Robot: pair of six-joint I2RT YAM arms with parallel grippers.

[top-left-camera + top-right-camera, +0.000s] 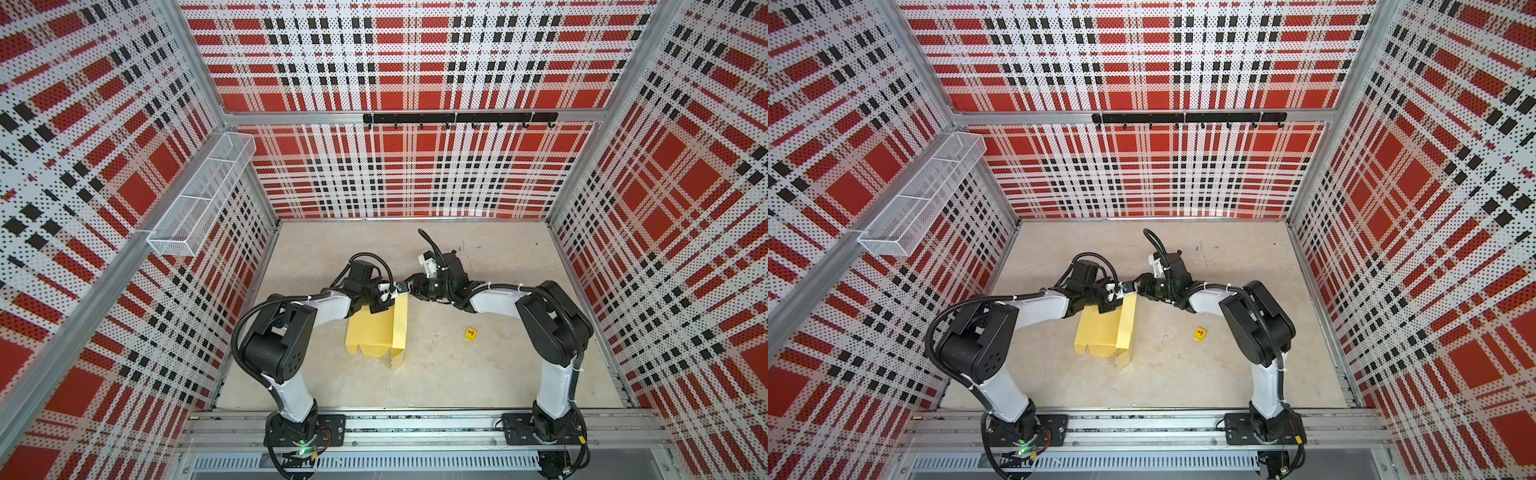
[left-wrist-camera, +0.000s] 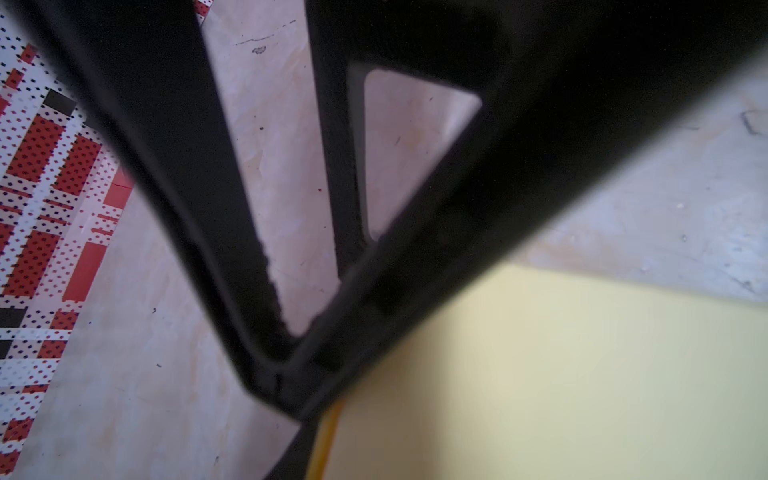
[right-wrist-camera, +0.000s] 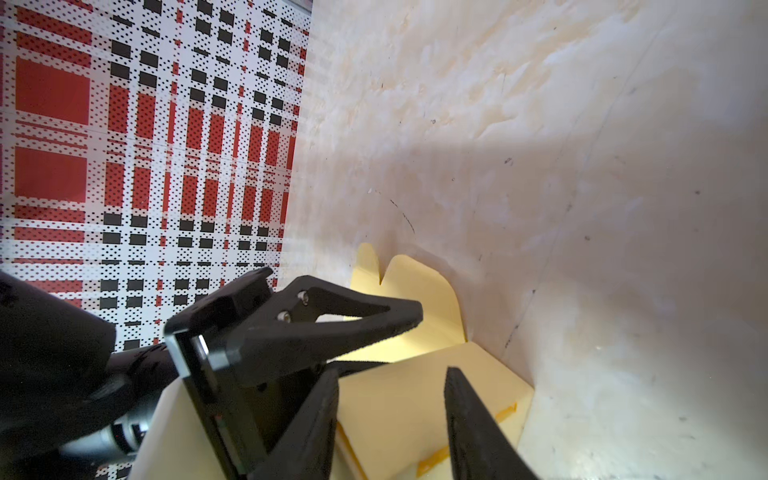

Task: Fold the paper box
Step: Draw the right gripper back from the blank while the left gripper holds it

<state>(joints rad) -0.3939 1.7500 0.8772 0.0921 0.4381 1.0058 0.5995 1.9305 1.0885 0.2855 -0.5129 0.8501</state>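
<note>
Mostly hidden under the left gripper [image 2: 291, 353] is the 12 o'clock end of the paper box [image 1: 370, 332], and that gripper's blurred fingers [image 2: 166, 166] do not show whether they pinch anything. Just toward 8 o'clock from the middle of the table [image 1: 457, 382], the box runs 12 to 6, scalloped flaps at 6, one side wall raised at 3. The right gripper [image 3: 390, 374] stands partly open at that wall's 12 o'clock end, gripping nothing.

Paper box [image 1: 1098, 332] left of yellow cube [image 1: 1200, 333]
</note>
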